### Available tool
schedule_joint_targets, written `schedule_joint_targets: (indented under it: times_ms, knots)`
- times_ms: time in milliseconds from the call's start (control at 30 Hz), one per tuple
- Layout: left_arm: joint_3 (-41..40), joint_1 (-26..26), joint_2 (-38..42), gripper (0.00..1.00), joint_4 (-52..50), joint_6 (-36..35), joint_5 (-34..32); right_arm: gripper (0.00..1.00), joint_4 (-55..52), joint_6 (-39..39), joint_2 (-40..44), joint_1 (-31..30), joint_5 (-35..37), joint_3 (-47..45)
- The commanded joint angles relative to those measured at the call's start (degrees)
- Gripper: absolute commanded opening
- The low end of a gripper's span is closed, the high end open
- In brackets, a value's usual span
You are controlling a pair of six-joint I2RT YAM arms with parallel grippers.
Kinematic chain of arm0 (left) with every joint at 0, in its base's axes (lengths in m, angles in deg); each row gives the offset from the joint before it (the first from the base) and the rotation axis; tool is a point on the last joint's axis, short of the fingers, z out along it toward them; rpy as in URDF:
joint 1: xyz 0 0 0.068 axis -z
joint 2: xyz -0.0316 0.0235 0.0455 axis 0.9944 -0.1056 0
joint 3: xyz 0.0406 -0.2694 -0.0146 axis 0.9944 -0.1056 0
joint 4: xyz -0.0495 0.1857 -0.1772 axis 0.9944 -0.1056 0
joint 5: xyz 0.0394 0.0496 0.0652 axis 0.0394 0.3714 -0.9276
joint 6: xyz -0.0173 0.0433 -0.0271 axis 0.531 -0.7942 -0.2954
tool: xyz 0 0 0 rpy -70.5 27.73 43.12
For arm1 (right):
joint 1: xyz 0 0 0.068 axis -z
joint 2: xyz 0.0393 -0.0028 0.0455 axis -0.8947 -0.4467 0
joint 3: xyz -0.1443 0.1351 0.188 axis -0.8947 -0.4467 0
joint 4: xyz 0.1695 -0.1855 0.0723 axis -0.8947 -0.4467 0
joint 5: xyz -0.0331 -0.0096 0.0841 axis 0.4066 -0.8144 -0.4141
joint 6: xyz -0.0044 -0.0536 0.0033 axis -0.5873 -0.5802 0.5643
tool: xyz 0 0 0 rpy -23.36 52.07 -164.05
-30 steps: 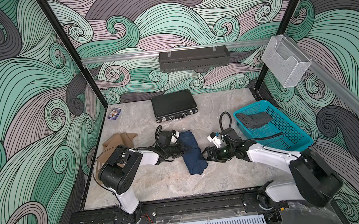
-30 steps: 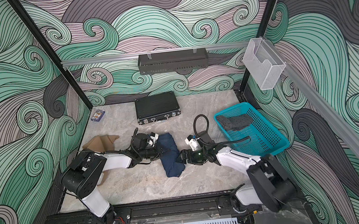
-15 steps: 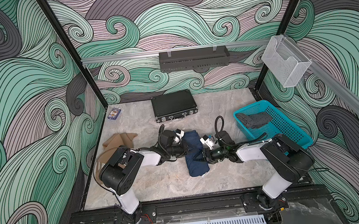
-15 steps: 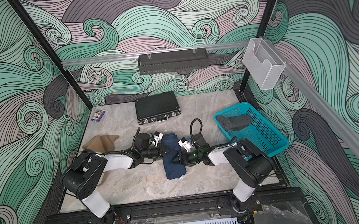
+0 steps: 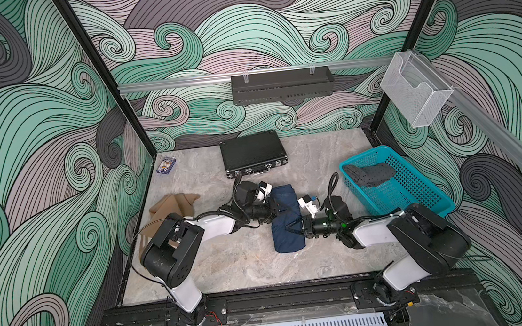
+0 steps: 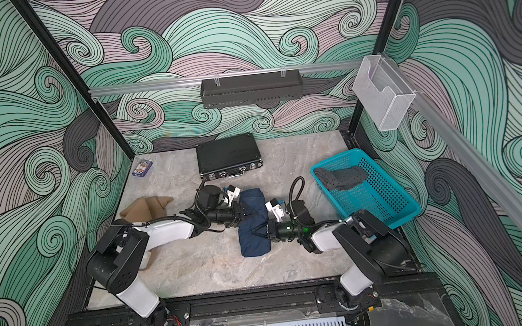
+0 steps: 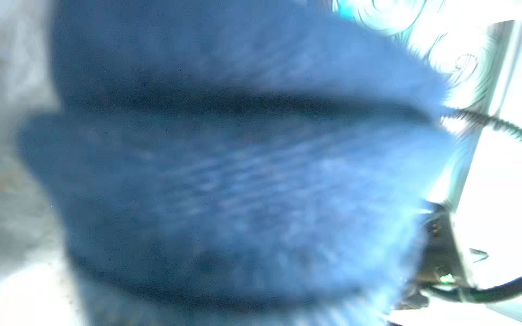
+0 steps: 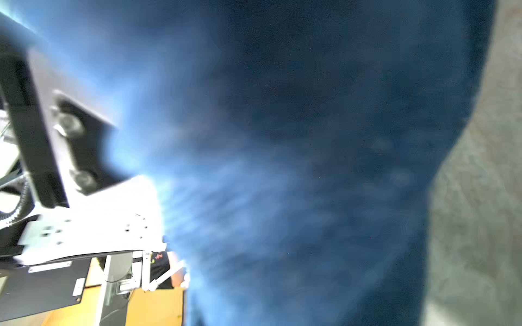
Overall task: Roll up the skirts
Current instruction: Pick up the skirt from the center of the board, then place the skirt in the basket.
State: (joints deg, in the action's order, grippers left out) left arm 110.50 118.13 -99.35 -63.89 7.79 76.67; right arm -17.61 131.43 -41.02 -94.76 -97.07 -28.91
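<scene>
Roughly, denim skirt [image 5: 287, 241] bundle lies long axis near-to-far.

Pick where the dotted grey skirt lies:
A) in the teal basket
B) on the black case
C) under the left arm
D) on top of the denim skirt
A: in both top views the grey skirt lies inside the basket, at its far end, apart from the other skirts on the table.
</scene>
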Motion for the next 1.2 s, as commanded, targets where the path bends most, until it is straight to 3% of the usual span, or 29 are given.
schedule_joint_targets:
  times_ms: [0, 200, 267, 367, 500, 633, 733, 833, 933, 1167]
  knots:
    - [8.7, -2.9, 6.5, 0.65, -9.9, -0.1, -5.6, 0.0, -2.2, 3.6, 9.2, -0.7, 1.6, -1.4]
    - [25.1, -9.2, 6.0, 0.72, -29.8, -5.1, -3.5, 0.0, -30.9, 3.6, 35.2, 2.6, 10.8, 1.4]
    - [29.4, -10.7, 6.8, 0.73, -36.5, -8.5, -2.6, 0.0, -40.7, 4.8, 42.6, 7.2, 12.8, 3.6]
    - [35.0, -10.5, 8.6, 0.76, -51.0, -17.8, -5.4, 0.0, -49.1, 8.4, 49.0, 19.1, 10.2, 5.9]
    - [33.7, -9.0, 11.9, 0.76, -59.0, -24.3, -8.6, 0.0, -53.6, 10.1, 46.6, 36.8, 3.5, 8.8]
    - [24.6, -5.2, 17.0, 0.77, -55.4, -25.5, -13.0, 0.0, -53.6, 13.6, 41.6, 44.3, 6.1, 11.7]
    - [23.2, -1.4, 18.0, 0.77, -55.1, -26.0, -14.1, 0.0, -53.6, 15.3, 38.3, 51.1, 6.1, 13.0]
    - [26.6, 1.3, 18.6, 0.78, -60.1, -29.0, -15.7, 0.0, -53.6, 15.7, 35.6, 56.1, 5.3, 14.3]
    - [25.3, 2.3, 20.6, 0.78, -58.7, -27.7, -16.5, 0.0, -54.1, 16.3, 34.5, 59.2, 5.9, 16.8]
    - [24.2, 3.0, 21.9, 0.78, -57.5, -25.5, -14.4, 0.0, -70.5, 9.2, 29.9, 66.8, 13.1, 24.1]
